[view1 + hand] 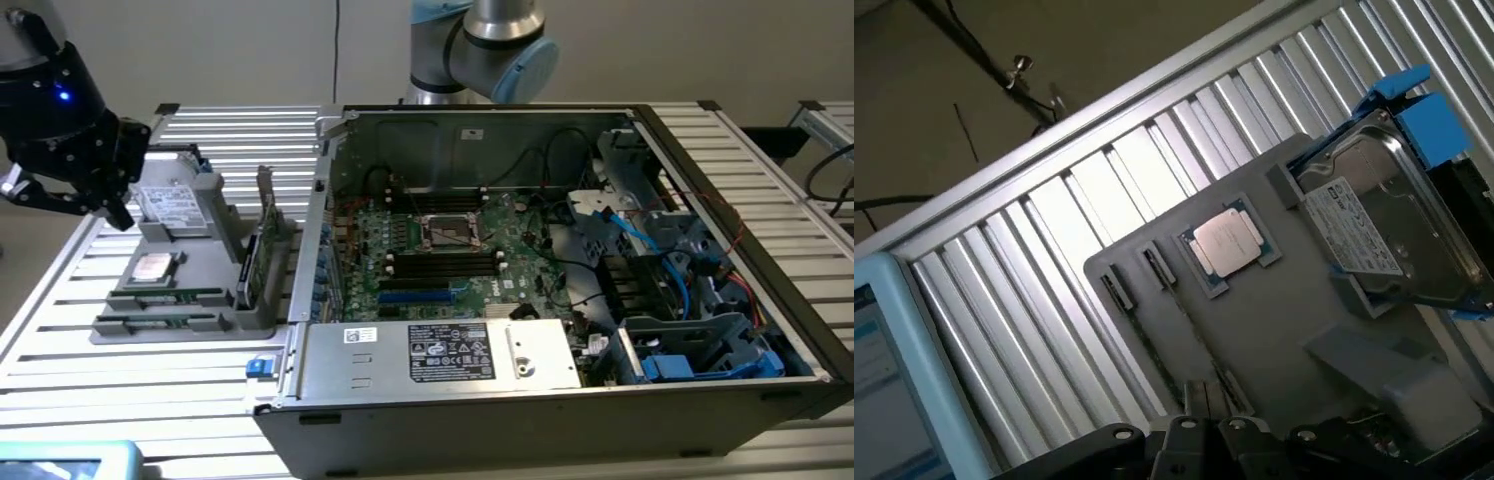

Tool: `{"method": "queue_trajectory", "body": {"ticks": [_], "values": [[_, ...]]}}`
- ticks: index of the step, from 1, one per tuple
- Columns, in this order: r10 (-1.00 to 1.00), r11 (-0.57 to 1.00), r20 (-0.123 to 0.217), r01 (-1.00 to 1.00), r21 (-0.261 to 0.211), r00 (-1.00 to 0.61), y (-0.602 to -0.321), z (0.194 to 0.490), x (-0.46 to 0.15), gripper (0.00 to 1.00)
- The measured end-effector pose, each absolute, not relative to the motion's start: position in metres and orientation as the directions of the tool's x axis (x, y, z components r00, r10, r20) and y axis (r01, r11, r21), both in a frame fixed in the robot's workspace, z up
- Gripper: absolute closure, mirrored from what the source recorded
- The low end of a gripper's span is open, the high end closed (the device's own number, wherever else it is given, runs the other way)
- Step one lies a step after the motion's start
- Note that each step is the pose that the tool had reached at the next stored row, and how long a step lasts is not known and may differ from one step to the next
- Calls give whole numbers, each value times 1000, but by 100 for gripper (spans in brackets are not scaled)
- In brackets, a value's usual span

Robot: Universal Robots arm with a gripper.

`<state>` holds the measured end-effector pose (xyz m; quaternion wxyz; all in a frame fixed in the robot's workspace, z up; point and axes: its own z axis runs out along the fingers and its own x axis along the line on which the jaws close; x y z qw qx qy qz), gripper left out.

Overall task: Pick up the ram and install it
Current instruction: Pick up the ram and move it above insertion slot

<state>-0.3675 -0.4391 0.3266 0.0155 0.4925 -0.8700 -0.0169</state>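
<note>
Two ram sticks lie in the grey parts tray (200,330) at the exterior view's left: one ram stick (170,297) and a second ram stick (156,322) closer to the tray's front edge. In the wrist view they show edge-on as thin green strips, one ram stick (1189,330) and the other ram stick (1142,325). My black gripper (110,207) hangs above the tray's front part, over the sticks. Its fingers (1194,415) are shut with nothing between them. The open computer case (667,400) holds the motherboard (441,250) with black memory slots (441,262).
On the tray also sit a silver processor chip (1226,243), a hard drive (1374,230) in a blue bracket, and an upright green expansion card (267,230). Cables and blue drive bays (694,350) crowd the case's right side. A screen's edge (884,380) stands beside the slatted table (120,400).
</note>
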Motion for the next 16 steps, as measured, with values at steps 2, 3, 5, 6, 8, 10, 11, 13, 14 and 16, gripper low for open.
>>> {"method": "queue_trajectory", "body": {"ticks": [2, 3, 5, 6, 8, 10, 11, 13, 14, 16], "values": [[-876, 483, 10, -875, 43, -483, -439, 326, -368, 89], [-884, 466, 10, -884, 42, -466, -439, 326, -368, 89], [-901, 434, 9, -900, 41, -434, -439, 326, -368, 89], [-909, 418, 9, -908, 40, -418, -439, 326, -368, 89], [-923, 385, 9, -922, 38, -385, -439, 326, -367, 89], [-936, 351, 9, -936, 37, -351, -439, 326, -367, 89], [-943, 333, 9, -942, 36, -333, -439, 326, -368, 89], [-954, 299, 8, -954, 33, -299, -439, 326, -367, 89], [-960, 282, 7, -959, 32, -282, -439, 326, -367, 89], [-969, 247, 6, -969, 28, -247, -439, 326, -368, 89]]}}
